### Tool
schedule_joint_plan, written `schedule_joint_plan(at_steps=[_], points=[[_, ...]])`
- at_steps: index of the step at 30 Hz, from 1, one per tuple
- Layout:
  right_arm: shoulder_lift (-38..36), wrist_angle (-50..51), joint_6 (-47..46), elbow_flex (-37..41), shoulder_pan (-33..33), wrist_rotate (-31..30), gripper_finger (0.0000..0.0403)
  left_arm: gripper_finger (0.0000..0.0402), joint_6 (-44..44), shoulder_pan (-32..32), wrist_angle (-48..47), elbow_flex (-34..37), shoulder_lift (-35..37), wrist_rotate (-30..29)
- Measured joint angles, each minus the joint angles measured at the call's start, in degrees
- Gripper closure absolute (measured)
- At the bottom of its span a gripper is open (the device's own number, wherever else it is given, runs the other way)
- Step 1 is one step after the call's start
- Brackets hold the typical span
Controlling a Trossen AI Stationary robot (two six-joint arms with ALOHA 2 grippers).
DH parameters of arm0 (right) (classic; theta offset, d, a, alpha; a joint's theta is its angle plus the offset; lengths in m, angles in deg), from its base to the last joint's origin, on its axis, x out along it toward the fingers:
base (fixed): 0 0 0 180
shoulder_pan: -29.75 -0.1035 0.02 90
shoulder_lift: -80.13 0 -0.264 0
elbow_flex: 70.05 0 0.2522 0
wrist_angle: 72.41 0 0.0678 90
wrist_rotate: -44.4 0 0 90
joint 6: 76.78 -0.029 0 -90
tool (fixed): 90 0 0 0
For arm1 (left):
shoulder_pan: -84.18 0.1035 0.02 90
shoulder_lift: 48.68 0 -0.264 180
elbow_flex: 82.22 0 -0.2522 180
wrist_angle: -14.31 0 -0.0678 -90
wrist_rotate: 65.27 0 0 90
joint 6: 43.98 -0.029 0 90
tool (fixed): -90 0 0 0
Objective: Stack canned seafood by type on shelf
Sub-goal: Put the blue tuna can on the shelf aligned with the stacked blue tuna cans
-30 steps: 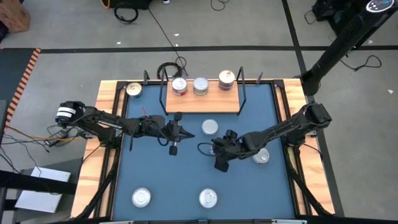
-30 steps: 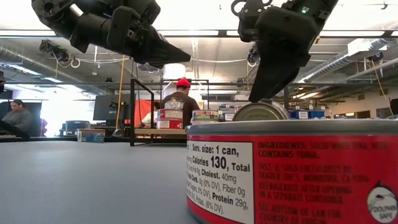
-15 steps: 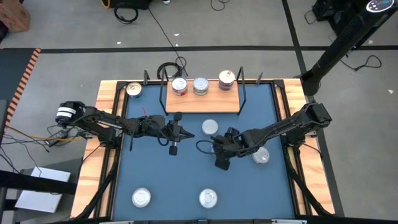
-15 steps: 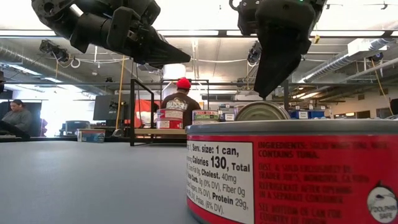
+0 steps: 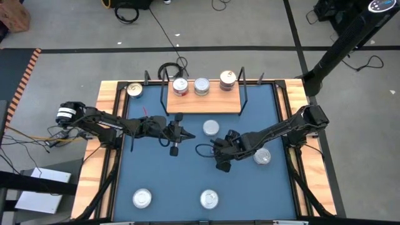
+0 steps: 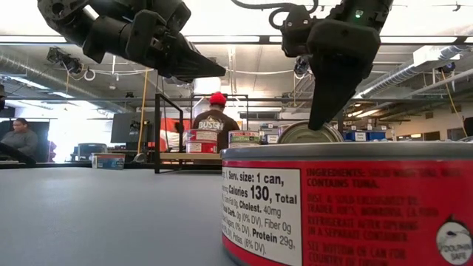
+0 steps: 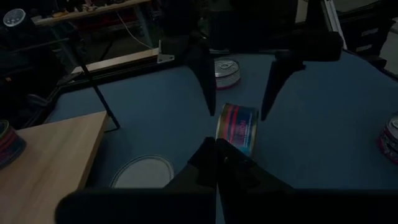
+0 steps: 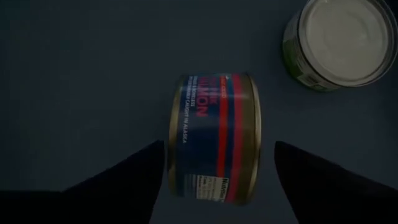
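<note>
A tin with a blue and red label (image 8: pixel 214 143) lies on its side on the blue table. My right gripper (image 8: pixel 217 146) hangs over it, open, pointing steeply down, one finger on each side and apart from the tin; the left wrist view shows the same tin (image 7: pixel 238 127). My left gripper (image 5: pixel 186 134) waits shut above the table's middle left. Three tins (image 5: pixel 201 85) stand upright on the wooden shelf (image 5: pixel 203 103) at the far edge. More tins stand on the table, one (image 5: pixel 211 128) just in front of the shelf and one (image 5: pixel 262 156) to the right.
Two tins (image 5: pixel 142 199) (image 5: pixel 209 199) stand near the front edge, the second filling the low view's foreground (image 6: pixel 347 207). Another tin (image 5: pixel 134 90) sits on the blue table at the far left corner. Black wire uprights (image 5: pixel 244 94) stand at the shelf's ends. People sit in the room behind.
My right gripper has tipped further down, so its fingers now stand more upright over the tin lying on its side.
</note>
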Motion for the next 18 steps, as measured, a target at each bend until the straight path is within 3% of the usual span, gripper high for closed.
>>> schedule_joint_plan(at_steps=[4, 11, 18], points=[[-0.1, 0.2, 0.4, 0.0, 0.1, -0.6, 0.0125, 0.0396, 0.0, 0.0, -0.4, 0.0, 0.0, -0.6], [-0.3, -0.4, 4.4, 0.0, 0.1, 0.5, 0.0222, 0.0396, 0.0, 0.0, -0.3, 0.0, 0.0, -0.6], [-0.4, 1.1, 10.1, -1.3, 0.3, 1.6, 0.0223, 0.0396, 0.0, 0.0, -0.3, 0.0, 0.0, -0.6]])
